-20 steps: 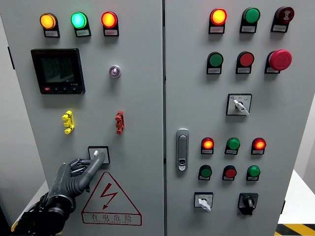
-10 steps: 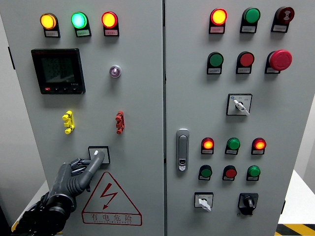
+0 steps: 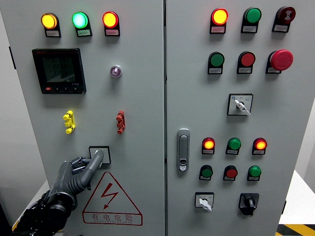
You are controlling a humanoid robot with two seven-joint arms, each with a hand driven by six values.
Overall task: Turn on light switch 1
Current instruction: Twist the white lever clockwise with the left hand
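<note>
A grey control cabinet (image 3: 142, 98) filled the view, split by a vertical seam into a left door and a right door. On the left door a black digital meter (image 3: 59, 70) sat in the upper part, below a row of three lit lamps: amber (image 3: 48, 21), green (image 3: 79, 20) and an orange-red one (image 3: 110, 19). A small violet indicator (image 3: 115, 71) lay to the right of the meter, with a yellow terminal (image 3: 69, 122) and a red terminal (image 3: 120, 122) lower down. A red triangular warning sign (image 3: 111, 199) with a lightning bolt occupied the bottom of that door.

The right door carried rows of red and green lamps and buttons, a red mushroom stop button (image 3: 282, 59), a silver door latch (image 3: 182, 149) and three rotary selectors.

The left hand (image 3: 78, 174), dark grey, rose from the lower left corner. Its forefinger was stretched out and its tip lay on light switch 1 (image 3: 100, 154), the small square switch just above the warning sign; the other fingers were curled in, gripping nothing.
</note>
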